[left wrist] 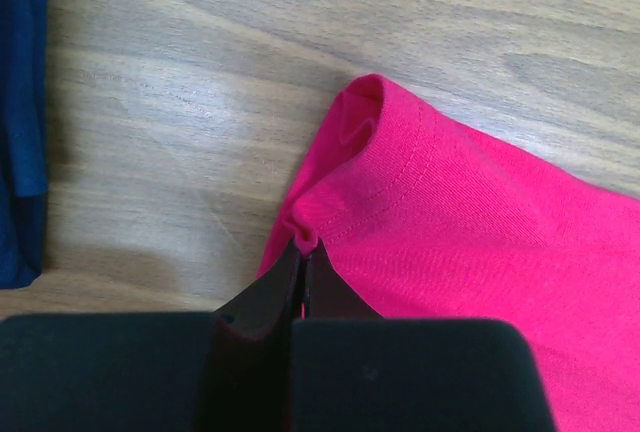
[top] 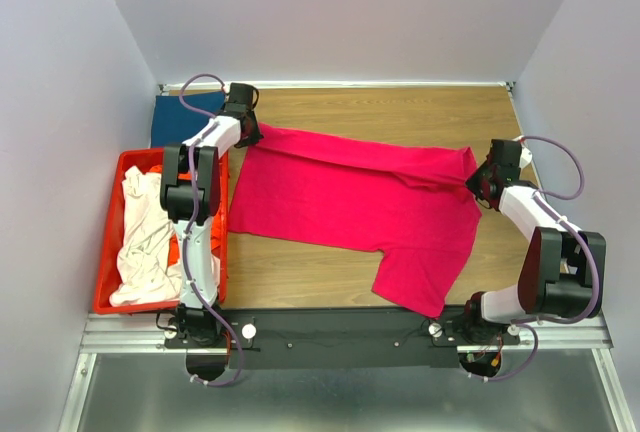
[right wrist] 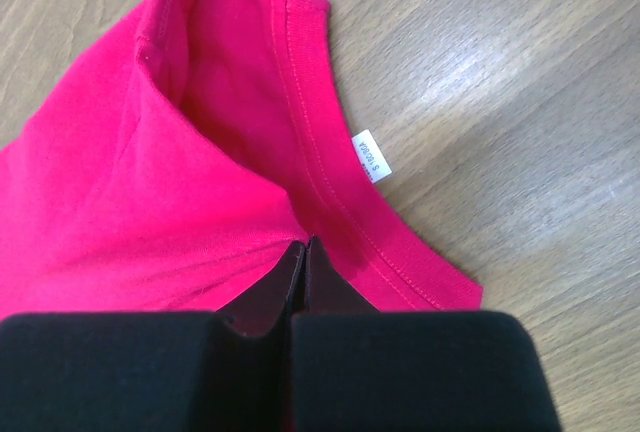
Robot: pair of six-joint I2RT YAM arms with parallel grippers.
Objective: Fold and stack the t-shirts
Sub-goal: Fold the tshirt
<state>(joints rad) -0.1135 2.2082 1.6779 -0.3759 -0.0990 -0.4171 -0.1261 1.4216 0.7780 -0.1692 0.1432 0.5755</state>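
Observation:
A magenta-pink t-shirt (top: 350, 202) lies spread across the wooden table, one short sleeve pointing toward the near edge. My left gripper (top: 243, 132) is at its far left corner; in the left wrist view the jaws (left wrist: 303, 247) are shut on a small pinch of the hemmed pink cloth (left wrist: 450, 212). My right gripper (top: 478, 184) is at the shirt's right end by the collar. There the jaws (right wrist: 305, 244) are closed on pink cloth just inside the ribbed neckband (right wrist: 320, 152), next to a white size label (right wrist: 370, 155). A dark blue t-shirt (top: 180, 122) lies at the far left corner.
A red plastic crate (top: 108, 252) stands left of the left arm, holding a crumpled cream-white shirt (top: 145, 242) and a bit of orange cloth (top: 175, 252). The dark blue cloth (left wrist: 20, 102) shows at the left edge of the left wrist view. Walls close in on both sides.

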